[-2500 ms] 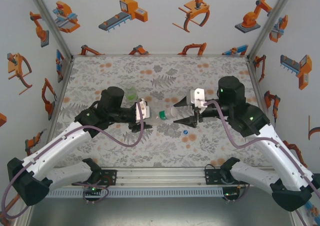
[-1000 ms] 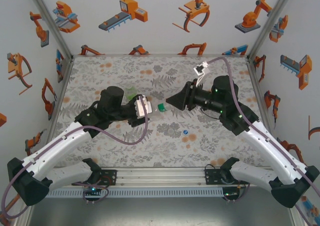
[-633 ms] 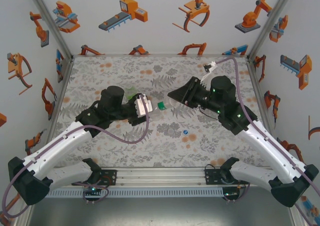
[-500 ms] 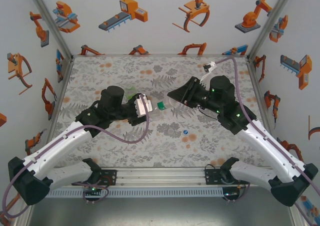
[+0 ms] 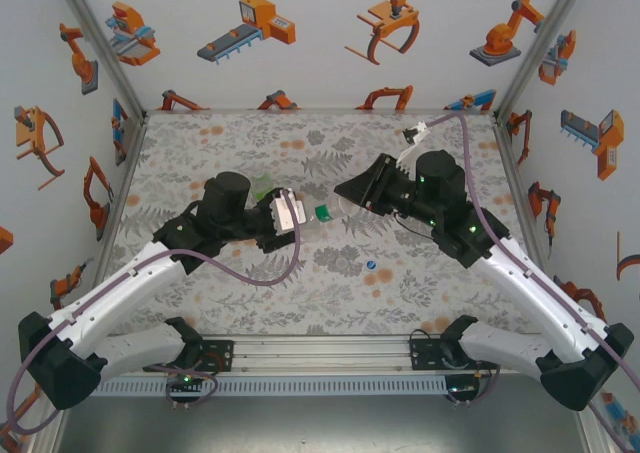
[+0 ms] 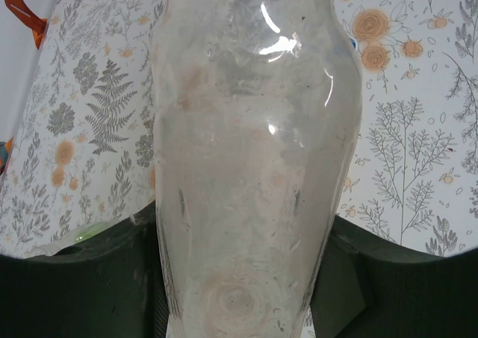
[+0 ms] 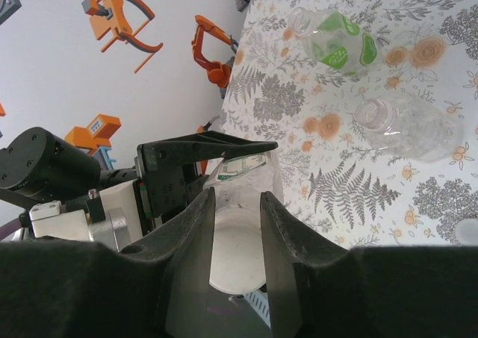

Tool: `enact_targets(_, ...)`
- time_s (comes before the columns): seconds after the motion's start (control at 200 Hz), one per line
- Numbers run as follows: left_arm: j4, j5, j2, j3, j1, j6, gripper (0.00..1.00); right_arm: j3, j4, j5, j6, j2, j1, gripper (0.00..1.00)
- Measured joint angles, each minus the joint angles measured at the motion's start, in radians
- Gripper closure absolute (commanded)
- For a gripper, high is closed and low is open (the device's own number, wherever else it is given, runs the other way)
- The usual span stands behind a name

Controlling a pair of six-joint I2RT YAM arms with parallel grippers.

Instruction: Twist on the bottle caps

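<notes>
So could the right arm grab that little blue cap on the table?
Probably not right away: the right gripper is shut on the pale cap at the clear bottle's mouth. The blue cap lies bare on the table close by, so once freed the way looks open.

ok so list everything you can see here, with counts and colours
banded bottle: one, clear with a green band, held by the left gripper
pale cap: one, whitish, pinched by the right gripper at what looks like that bottle's mouth
green bottle: one, translucent green, on the table, uncapped
clear bottle: one, clear, on the table beside the green bottle, uncapped
blue cap: one, blue, alone on the table between the arms
table: one, grey floral print
walls: white with orange robot stickers, around the table
left gripper: one, black, shut on the banded bottle
right gripper: one, black, shut on the pale cap
</notes>
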Motion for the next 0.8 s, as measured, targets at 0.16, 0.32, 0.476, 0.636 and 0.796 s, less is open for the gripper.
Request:
enact_targets(0.16, 0.001, 0.032, 0.000, 0.000, 0.000, 0.000, 1.00, 0.012, -0.003, -0.015, -0.056, -0.003, 0.006, 0.51)
enact_targets(0.32, 0.017, 0.063, 0.000, 0.000, 0.000, 0.000, 1.00, 0.043, -0.041, -0.056, -0.187, -0.029, 0.023, 0.30)
enact_targets(0.476, 0.006, 0.117, 0.002, 0.001, 0.001, 0.002, 1.00, 0.076, -0.072, -0.084, -0.401, -0.075, 0.023, 0.30)
enact_targets(0.636, -0.032, 0.189, 0.024, 0.013, 0.001, 0.012, 1.00, 0.081, -0.112, -0.180, -0.692, -0.125, 0.023, 0.32)
enact_targets(0.796, -0.077, 0.262, 0.033, 0.031, 0.001, 0.024, 1.00, 0.085, -0.196, -0.377, -1.043, -0.137, 0.023, 0.33)
